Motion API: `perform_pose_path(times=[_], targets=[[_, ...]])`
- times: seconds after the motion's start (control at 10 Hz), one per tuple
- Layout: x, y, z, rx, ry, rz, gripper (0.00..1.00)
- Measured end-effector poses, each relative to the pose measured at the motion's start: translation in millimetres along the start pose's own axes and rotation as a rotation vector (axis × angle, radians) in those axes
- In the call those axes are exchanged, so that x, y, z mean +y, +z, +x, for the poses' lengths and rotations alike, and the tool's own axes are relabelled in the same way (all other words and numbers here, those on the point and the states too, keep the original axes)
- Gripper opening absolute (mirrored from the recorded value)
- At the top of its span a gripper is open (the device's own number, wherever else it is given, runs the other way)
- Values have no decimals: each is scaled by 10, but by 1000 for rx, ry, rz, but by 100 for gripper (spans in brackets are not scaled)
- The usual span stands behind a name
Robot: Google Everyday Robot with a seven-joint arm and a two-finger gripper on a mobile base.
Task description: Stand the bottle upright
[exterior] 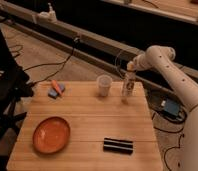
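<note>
The off-white bottle (127,86) is upright, at or just above the wooden table (87,117), near its far right edge and just right of the translucent cup (104,85). My gripper (130,69) hangs from the white arm (164,62) and sits right at the bottle's top. I cannot tell whether it touches the bottle.
A flat black bar (118,145) lies near the table's front right. An orange plate (51,134) sits at the front left. A blue and orange object (56,89) lies at the far left. Cables and a blue box (169,107) are on the floor to the right.
</note>
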Motion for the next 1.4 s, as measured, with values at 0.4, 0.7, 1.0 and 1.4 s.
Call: perform_pose_path(times=[0.4, 0.7, 1.0, 1.4], targets=[[-22, 37, -12, -83, -17, 18, 0], [-15, 40, -14, -83, -17, 17, 0], [-77, 95, -18, -91, -7, 28, 0], [-181, 209, -114, -146, 2, 52, 0]])
